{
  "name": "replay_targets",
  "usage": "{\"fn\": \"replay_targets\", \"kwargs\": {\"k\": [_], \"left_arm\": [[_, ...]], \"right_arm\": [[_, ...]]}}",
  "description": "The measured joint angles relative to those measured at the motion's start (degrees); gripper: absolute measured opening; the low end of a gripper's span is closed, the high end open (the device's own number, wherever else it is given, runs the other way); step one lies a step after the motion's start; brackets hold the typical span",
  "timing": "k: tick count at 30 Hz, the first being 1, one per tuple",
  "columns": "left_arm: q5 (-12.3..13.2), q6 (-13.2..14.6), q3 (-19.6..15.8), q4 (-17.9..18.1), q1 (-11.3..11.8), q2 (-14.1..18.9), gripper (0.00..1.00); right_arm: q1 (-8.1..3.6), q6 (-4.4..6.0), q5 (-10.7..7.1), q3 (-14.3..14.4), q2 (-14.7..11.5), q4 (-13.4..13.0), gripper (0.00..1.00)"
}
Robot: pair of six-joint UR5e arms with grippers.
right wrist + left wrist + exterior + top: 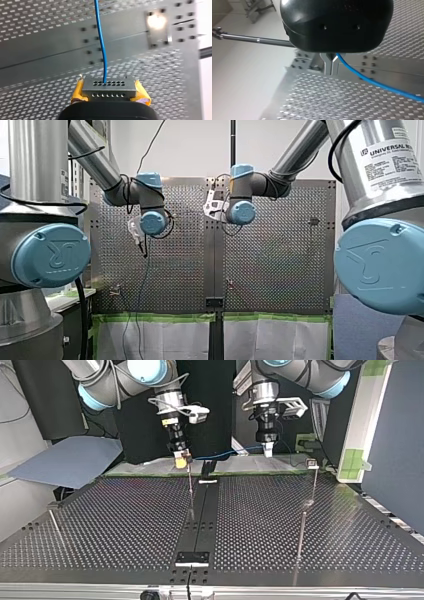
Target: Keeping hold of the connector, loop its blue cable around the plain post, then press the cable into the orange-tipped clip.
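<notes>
My right gripper (109,94) has its yellow pads shut on a grey connector (108,86) with rows of small holes. The blue cable (101,40) leaves the connector and runs away over the board. In the top view it spans from my right gripper (181,459) across to my left gripper (268,450). In the left wrist view, my left gripper (331,66) has its metal fingers shut, and the cable (372,82) comes out beside them. A thin post (190,491) stands just next to the connector; its tip looks reddish (230,281). A second post (313,480), with a grey head, rises near my left gripper.
The perforated table (125,525) has a dark centre strip (202,520) with a small plate (192,558) at its near end. Another thin post (56,527) stands at the top view's left. A blue-grey sheet (70,462) lies off the table's left corner.
</notes>
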Motion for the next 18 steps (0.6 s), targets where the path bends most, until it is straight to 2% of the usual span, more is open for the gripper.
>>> {"fn": "replay_targets", "kwargs": {"k": [8,14,18], "left_arm": [[-0.51,-0.24,4.52,-4.56,1.36,3.58,0.00],[-0.39,-0.51,8.20,-8.25,2.72,3.99,0.00],[-0.24,-0.62,10.39,-10.48,3.65,4.12,0.00]], "right_arm": [[-1.37,-0.09,-1.94,-2.98,-4.63,4.64,0.00],[-2.10,-0.56,-2.75,-5.16,-8.03,8.13,0.00],[-2.71,-0.60,-3.89,-6.15,-8.90,10.35,0.00]]}}
